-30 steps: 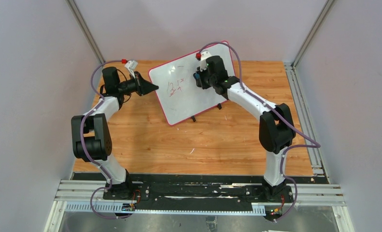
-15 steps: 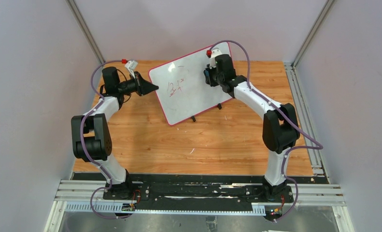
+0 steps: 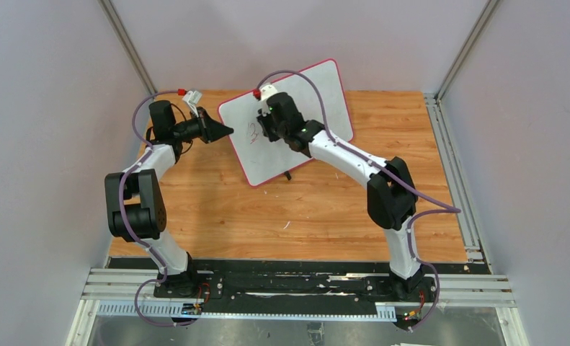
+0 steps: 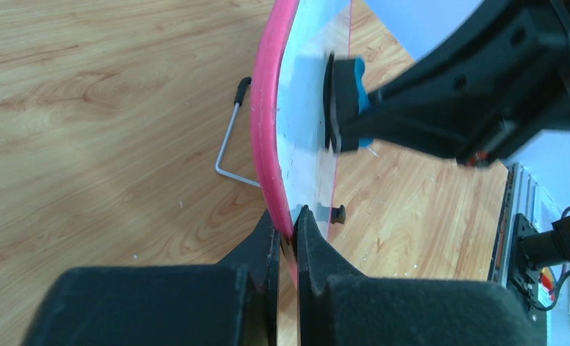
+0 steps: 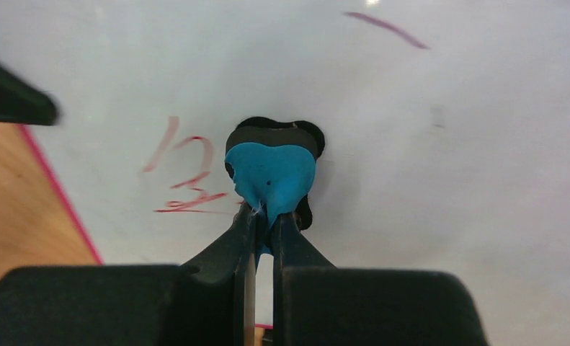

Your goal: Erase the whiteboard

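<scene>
Shows a whiteboard (image 3: pixel 325 94) standing on its feet at 12 o'clock of the table (image 3: pixel 217 216), face turned toward the arms. Gripped at its 9 o'clock edge by the left gripper (image 4: pixel 289 223), jaws clamped tight on either side of the pink frame (image 4: pixel 267 108). Met on its white face by a blue-and-black eraser (image 5: pixel 271 173), pinched in the closed right gripper (image 5: pixel 265 216), black pad against the surface. With red writing (image 5: pixel 188 180) just beside the eraser at 9 o'clock, and a faint stroke (image 5: pixel 386 30) well apart at 1 o'clock.
</scene>
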Robot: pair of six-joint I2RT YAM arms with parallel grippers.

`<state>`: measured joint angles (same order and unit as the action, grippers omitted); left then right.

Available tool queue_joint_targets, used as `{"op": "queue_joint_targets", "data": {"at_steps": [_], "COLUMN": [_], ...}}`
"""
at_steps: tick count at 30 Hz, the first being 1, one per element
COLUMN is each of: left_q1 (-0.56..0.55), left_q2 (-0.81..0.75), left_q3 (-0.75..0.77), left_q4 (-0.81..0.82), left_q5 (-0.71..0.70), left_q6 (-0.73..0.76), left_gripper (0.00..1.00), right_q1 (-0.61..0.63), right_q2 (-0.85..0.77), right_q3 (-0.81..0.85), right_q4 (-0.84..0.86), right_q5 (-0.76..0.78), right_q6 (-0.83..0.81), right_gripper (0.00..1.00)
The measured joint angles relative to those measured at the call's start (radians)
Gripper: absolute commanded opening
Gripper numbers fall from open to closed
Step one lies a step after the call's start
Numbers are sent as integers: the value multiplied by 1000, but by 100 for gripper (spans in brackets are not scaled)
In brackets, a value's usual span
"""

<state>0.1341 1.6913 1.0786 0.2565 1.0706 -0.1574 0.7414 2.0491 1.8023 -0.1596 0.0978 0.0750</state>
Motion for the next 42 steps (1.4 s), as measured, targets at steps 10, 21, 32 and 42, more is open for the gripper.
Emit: {"op": "queue_joint_targets", "data": {"at_steps": [10,21,32,42], "left_q1": [0,-9,-14,-12], "left_q2": [0,0,-8,-8], "left_q3": [-3,-4,-4,-4], "left_q4": [5,12,10,2], "left_q5": [3,-9,-8,-8], "left_q6": [1,-1,0,0], "left_gripper": [0,0,0,0], "right_q1": [82,-48,-225,-149], "right_q2": [45,37,-4,-1], "right_q3": [47,80,78,74], "right_q4": [-18,-84,-95,-83], "right_q5": [-26,-159,-135,-56], "right_q6": [-14,-16,-19,-15], "right_gripper": [1,1,1,1]}}
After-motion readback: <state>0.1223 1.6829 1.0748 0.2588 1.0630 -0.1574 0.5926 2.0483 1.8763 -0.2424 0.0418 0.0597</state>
